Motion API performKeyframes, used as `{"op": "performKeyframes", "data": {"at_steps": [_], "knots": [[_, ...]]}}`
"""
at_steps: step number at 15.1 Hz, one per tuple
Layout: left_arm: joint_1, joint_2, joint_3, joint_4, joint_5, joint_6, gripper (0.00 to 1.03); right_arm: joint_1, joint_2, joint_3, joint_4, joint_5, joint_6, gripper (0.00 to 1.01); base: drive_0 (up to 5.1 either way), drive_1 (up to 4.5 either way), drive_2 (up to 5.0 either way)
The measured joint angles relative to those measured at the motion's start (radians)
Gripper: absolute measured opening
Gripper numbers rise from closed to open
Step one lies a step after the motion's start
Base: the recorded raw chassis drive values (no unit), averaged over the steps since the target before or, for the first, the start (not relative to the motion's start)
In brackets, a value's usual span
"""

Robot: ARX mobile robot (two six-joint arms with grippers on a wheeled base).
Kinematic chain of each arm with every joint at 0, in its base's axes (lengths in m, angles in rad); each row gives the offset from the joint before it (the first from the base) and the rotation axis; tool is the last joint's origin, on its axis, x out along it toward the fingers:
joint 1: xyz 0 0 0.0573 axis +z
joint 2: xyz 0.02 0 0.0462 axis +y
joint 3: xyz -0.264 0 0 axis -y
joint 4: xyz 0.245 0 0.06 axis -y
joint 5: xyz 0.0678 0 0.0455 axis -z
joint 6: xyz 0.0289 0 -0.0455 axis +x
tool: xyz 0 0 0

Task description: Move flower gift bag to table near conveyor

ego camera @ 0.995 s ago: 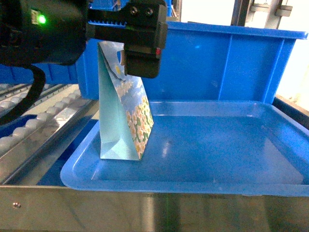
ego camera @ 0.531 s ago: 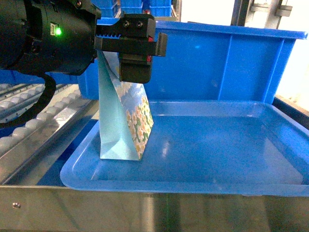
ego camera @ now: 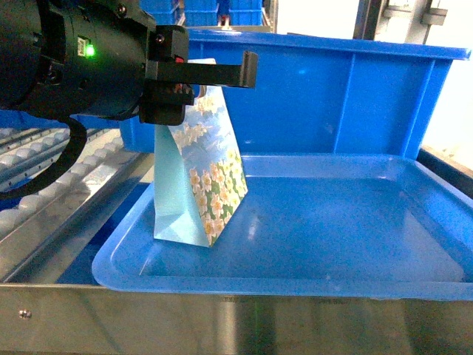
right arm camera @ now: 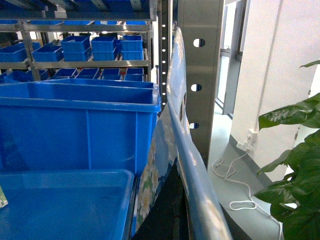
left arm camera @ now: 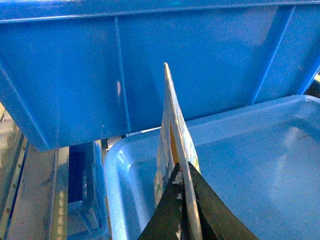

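Note:
The flower gift bag (ego camera: 203, 185), pale blue with white and yellow flowers, stands in the blue tray (ego camera: 332, 285), its base on the tray floor. My left gripper (ego camera: 194, 90) is shut on the bag's top edge. From the left wrist, the bag (left arm camera: 171, 125) rises as a thin edge pinched between my left gripper's (left arm camera: 186, 197) black fingers. From the right wrist, my right gripper (right arm camera: 182, 212) is shut on another flower gift bag (right arm camera: 152, 170) beside the tray. The conveyor (ego camera: 41, 196) slopes along the left. The table's front edge is in view.
A tall blue bin (ego camera: 355, 103) stands right behind the tray. A steel ledge (ego camera: 222, 325) runs along the front. The right wrist shows a steel post (right arm camera: 200, 75), shelves of blue bins (right arm camera: 80, 50), a green plant (right arm camera: 295, 165) and a cable (right arm camera: 235, 180) on the floor.
The left gripper has turned and shifted left, now holding the bag's top. The bag has twisted, so more of its flowered face shows. Its base stays in the tray.

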Motion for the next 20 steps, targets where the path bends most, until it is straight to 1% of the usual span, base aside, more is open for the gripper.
{"op": "performKeyframes", "data": {"at_steps": [4,5,7,9,10,11,13,15,18,20], "knots": [[0.01,-0.002,-0.002,0.032,0.007,0.006,0.02,0.0,0.0,0.0,0.0,0.0,0.0,0.02,0.0,0.0,0.0],[0.012,-0.006,-0.005,0.061,0.006,0.025,0.02,0.0,0.0,0.0,0.0,0.0,0.0,0.02,0.0,0.0,0.0],[0.014,-0.014,-0.005,0.071,0.007,0.034,0.02,0.0,0.0,0.0,0.0,0.0,0.0,0.02,0.0,0.0,0.0],[0.024,-0.047,-0.012,0.106,0.006,0.061,0.02,0.0,0.0,0.0,0.0,0.0,0.0,0.02,0.0,0.0,0.0],[0.035,-0.08,-0.025,0.143,-0.002,0.084,0.02,0.0,0.0,0.0,0.0,0.0,0.0,0.02,0.0,0.0,0.0],[0.052,-0.114,-0.037,0.179,-0.003,0.106,0.02,0.0,0.0,0.0,0.0,0.0,0.0,0.02,0.0,0.0,0.0],[0.094,-0.187,-0.067,0.206,0.003,0.117,0.02,0.0,0.0,0.0,0.0,0.0,0.0,0.02,0.0,0.0,0.0],[0.142,-0.271,-0.115,0.227,0.026,0.109,0.02,0.0,0.0,0.0,0.0,0.0,0.0,0.02,0.0,0.0,0.0],[0.215,-0.435,-0.238,0.287,0.041,0.111,0.02,0.0,0.0,0.0,0.0,0.0,0.0,0.02,0.0,0.0,0.0],[0.285,-0.576,-0.336,0.275,0.083,0.118,0.02,0.0,0.0,0.0,0.0,0.0,0.0,0.02,0.0,0.0,0.0]]}}
